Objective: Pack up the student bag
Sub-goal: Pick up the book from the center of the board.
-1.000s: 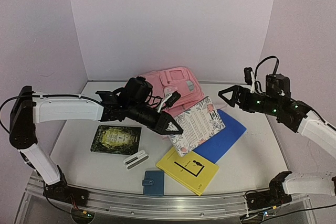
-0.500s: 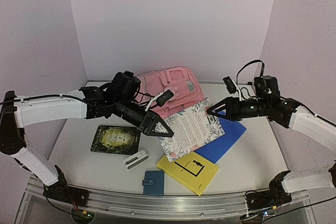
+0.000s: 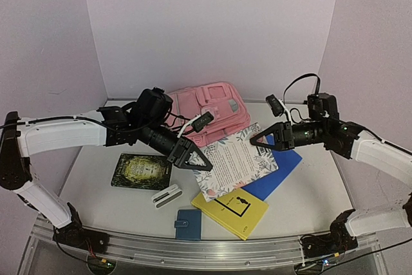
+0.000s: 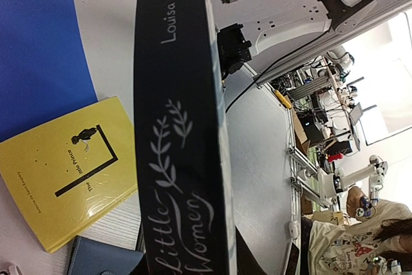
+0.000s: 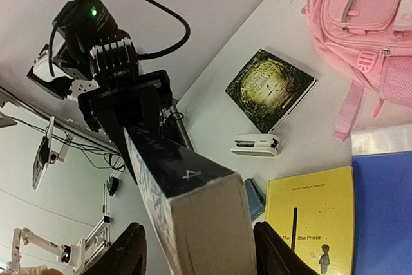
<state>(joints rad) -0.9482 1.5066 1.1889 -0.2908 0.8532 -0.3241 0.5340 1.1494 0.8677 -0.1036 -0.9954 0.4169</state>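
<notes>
The left arm is lying long and low over the tabletop (image 3: 96,178), forearm nearly level and wrist tipped down. The left claw (image 3: 193,159) is clamping one end of a thick floral-covered hardback with a dark spine (image 3: 235,159), its jaws standing narrow against both covers and keeping the hardback off the tabletop, tilted. Below and just behind this claw are lying a dark green illustrated book (image 3: 141,170) and a small white stapler (image 3: 166,196). Below the claw's tip are showing a yellow paperback (image 4: 71,165) and a flat blue folder (image 4: 35,62).

Beyond the left claw, near its wrist, the large soft pink fabric student bag (image 3: 209,111) is lying flat with its zipped front pockets facing up. It is looking light and floppy, likely to sag and slide if pushed, so any opening will probably collapse unless it is propped apart. The firmer places to take it are probably the zip edge or a strap, not the loose pocket cloth.

The right arm is bending at the elbow, its forearm pointing toward the left claw. The right claw (image 3: 257,141) is straddling the hardback's opposite end, fingers (image 5: 125,256) partly apart and close beside each cover. I cannot tell whether they are pressing on it.
</notes>
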